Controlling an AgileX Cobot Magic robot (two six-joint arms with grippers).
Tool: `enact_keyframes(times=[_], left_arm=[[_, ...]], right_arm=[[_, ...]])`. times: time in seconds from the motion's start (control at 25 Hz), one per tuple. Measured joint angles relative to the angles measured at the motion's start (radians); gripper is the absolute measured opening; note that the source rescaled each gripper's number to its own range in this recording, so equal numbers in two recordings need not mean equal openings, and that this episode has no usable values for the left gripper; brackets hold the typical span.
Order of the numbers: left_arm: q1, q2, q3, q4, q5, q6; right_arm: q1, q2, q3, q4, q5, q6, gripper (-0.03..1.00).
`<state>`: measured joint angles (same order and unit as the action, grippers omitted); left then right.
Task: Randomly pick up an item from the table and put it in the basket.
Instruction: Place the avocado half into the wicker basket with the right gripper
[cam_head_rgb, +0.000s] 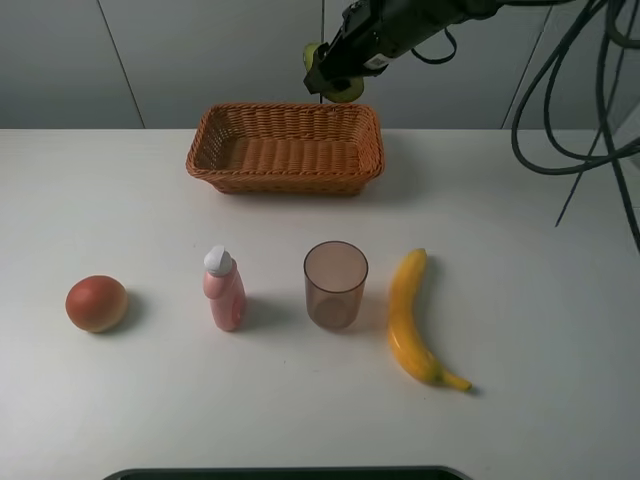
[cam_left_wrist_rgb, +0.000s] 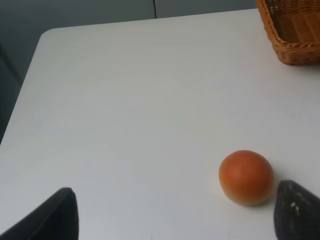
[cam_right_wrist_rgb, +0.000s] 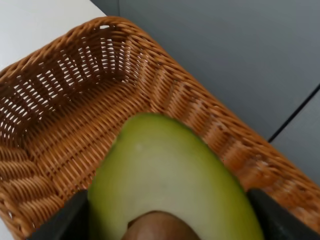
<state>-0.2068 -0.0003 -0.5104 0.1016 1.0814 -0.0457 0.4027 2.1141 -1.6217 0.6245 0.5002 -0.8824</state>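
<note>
My right gripper is shut on the halved avocado and holds it in the air above the far right rim of the brown wicker basket. In the right wrist view the avocado fills the space between the fingers, pale green flesh and brown pit showing, with the basket below it. The basket has nothing in it. My left gripper is open and empty, high over the white table, with the round reddish-orange fruit in its view just beside one finger.
On the table in a front row stand the reddish-orange fruit, a pink bottle with a white cap, a translucent brownish cup and a yellow banana. Black cables hang at the right.
</note>
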Motion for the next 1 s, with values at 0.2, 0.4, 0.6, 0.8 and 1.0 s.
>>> enact_keyframes(times=[0.2,0.4,0.6,0.8,1.0], left_arm=[[0.000,0.000,0.000,0.000,0.000,0.000],[0.000,0.000,0.000,0.000,0.000,0.000],[0.000,0.000,0.000,0.000,0.000,0.000],[0.000,0.000,0.000,0.000,0.000,0.000],[0.000,0.000,0.000,0.000,0.000,0.000]], right_arm=[[0.007,0.085,-0.018,0.040,-0.010,0.000,0.01],[0.009,0.090,-0.020,0.044,-0.009,0.004,0.01],[0.009,0.090,-0.020,0.044,-0.003,0.010,0.14],[0.009,0.090,-0.020,0.046,-0.003,0.010,0.98],[0.009,0.090,-0.020,0.046,0.009,0.010,0.99]])
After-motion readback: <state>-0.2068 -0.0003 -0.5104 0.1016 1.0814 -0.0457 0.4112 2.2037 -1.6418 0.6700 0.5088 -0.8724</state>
